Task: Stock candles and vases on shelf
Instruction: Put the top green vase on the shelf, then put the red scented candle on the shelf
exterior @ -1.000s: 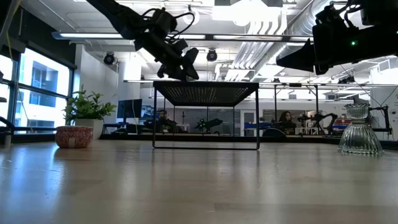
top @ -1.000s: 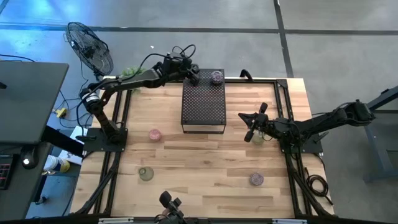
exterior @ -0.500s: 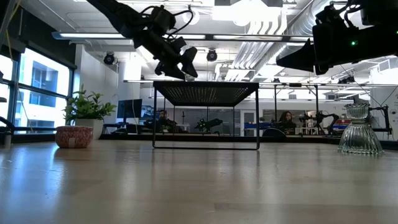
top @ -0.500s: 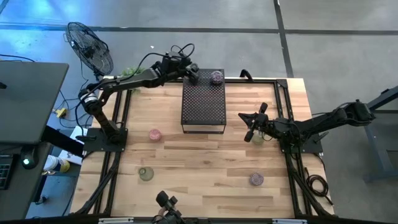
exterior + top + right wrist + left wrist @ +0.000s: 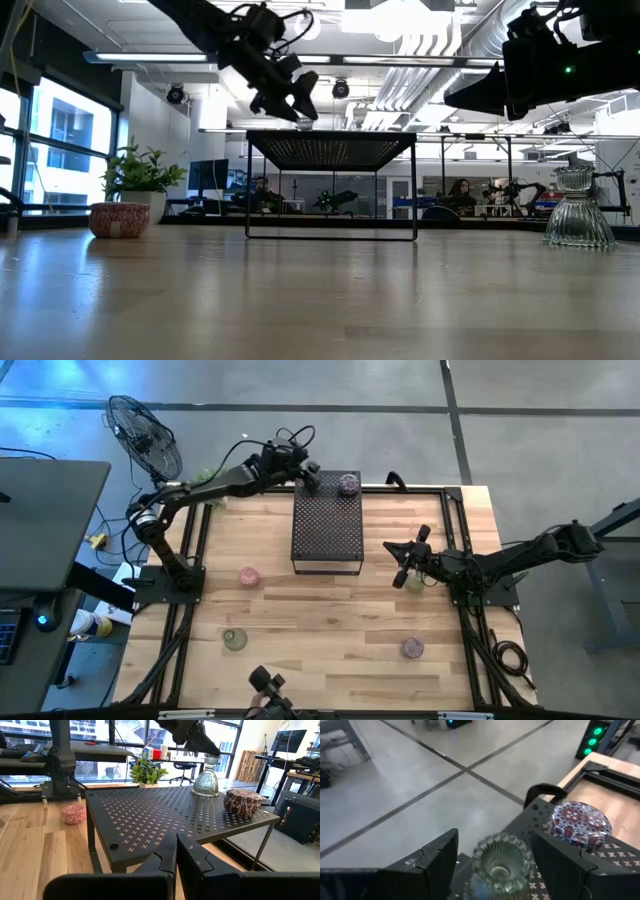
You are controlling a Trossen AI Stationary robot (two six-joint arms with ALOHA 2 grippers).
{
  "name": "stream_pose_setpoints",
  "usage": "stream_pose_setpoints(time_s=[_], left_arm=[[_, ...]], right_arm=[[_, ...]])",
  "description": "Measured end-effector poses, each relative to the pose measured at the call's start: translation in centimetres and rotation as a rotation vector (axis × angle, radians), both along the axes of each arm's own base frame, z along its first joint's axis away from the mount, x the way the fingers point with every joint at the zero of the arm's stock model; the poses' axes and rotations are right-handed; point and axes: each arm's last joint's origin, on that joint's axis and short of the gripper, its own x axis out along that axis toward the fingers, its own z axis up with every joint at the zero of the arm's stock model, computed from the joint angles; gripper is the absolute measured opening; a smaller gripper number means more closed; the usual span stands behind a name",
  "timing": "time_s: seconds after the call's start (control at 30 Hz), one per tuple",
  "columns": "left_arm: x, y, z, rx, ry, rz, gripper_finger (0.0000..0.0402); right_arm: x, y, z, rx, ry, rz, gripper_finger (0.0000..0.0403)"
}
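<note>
The black perforated shelf [image 5: 327, 525] stands at the table's far middle. A patterned purple candle [image 5: 580, 822] and a clear ribbed glass vase [image 5: 501, 864] stand on its far end. My left gripper [image 5: 493, 838] hangs open just above the vase, one finger on each side of it and clear of it; the right wrist view [image 5: 197, 740] shows it over the vase [image 5: 206, 779]. My right gripper [image 5: 402, 565] is shut and empty, to the right of the shelf.
On the table are a pink candle [image 5: 248, 575], a greenish vase [image 5: 234, 639], a purple candle [image 5: 412, 648] and a vase [image 5: 578, 210] by my right gripper. A potted plant [image 5: 140, 175] stands beyond the far left corner. The shelf's near half is bare.
My left gripper has risen a little from the shelf's far left corner. The vase stays standing on the shelf below it.
</note>
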Motion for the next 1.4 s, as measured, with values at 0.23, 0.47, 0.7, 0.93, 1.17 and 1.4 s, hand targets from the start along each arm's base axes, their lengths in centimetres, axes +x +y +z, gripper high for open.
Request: stream_pose_setpoints(time_s=[0.23, 0.47, 0.7, 0.93, 1.17, 1.4], left_arm=[[-0.7, -0.5, 3.1, 0.007, 0.099, -0.009, 0.0239], [-2.4, -5.0, 4.5, 0.085, 0.142, -0.122, 0.0139], [-4.6, -9.8, 1.0, 0.115, 0.113, -0.26, 0.0019], [-8.3, -12.3, -2.9, 0.167, -0.074, -0.257, 0.0013], [-11.4, -13.6, -4.3, 0.135, -0.039, -0.254, 0.0001], [-12.8, -14.3, -3.1, -0.034, 0.014, -0.237, 0.0001]], right_arm=[[0.0, 0.0, -0.1, 0.005, 0.012, -0.001, 0.0001], [0.0, 0.0, -0.4, 0.025, 0.028, -0.002, 0.0001], [0.0, 0.0, -0.5, 0.033, 0.03, -0.003, 0.0001], [0.0, 0.0, -0.5, 0.043, 0.024, -0.01, 0.0001], [-0.1, 0.0, -0.4, 0.042, 0.018, -0.02, 0.0001], [-0.1, -0.1, -0.5, 0.038, 0.024, -0.03, 0.0001]])
